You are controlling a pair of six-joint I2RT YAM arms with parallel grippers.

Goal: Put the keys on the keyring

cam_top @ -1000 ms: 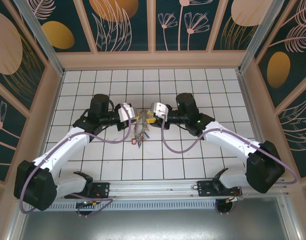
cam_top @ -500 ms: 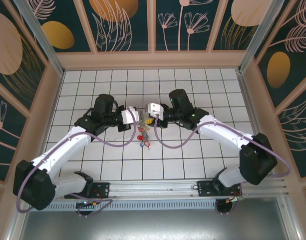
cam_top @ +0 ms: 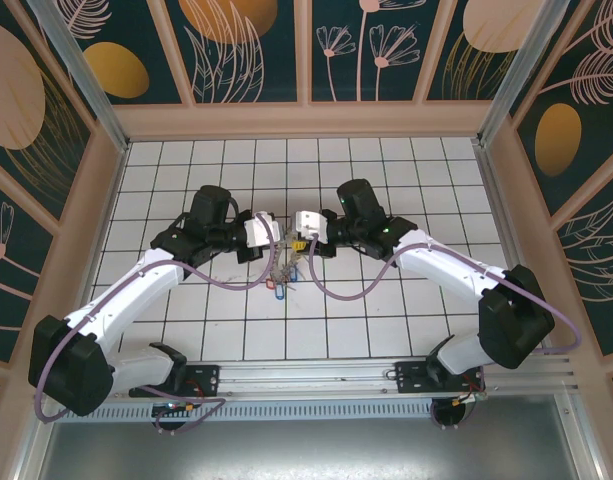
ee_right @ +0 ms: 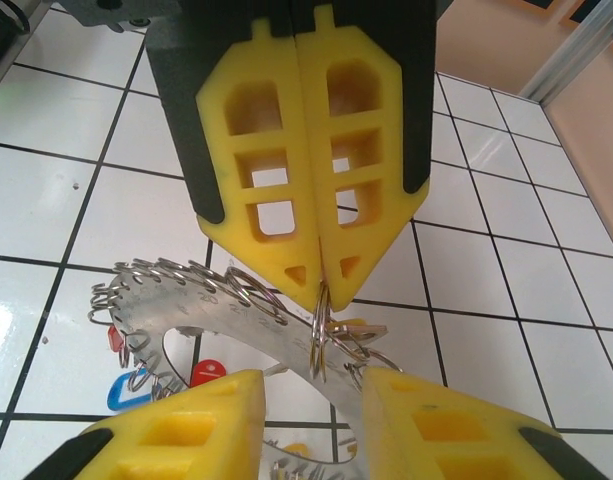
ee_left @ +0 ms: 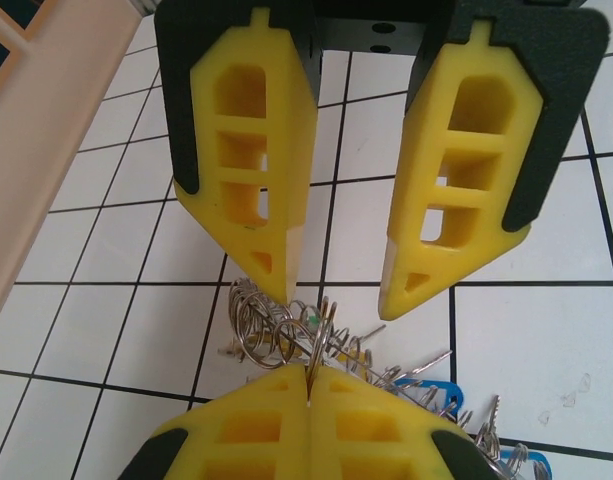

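Right claw point(ee_left: 338, 297): jaws apart, bare tiled table point(ee_left: 526, 330) open on either side. Keyring point(ee_right: 236, 330): just under left claw, lower rim hidden behind right claw. Keys point(ee_right: 121, 392): hanging beneath keyring, mostly hidden. Left claw point(ee_right: 321, 290): clamped on wire loop point(ee_right: 319, 340) at keyring's edge.

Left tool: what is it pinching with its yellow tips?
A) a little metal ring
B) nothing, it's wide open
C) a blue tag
A: in the right wrist view the left tool is shut with a small split ring nipped between its tips, beside the flat keyring.
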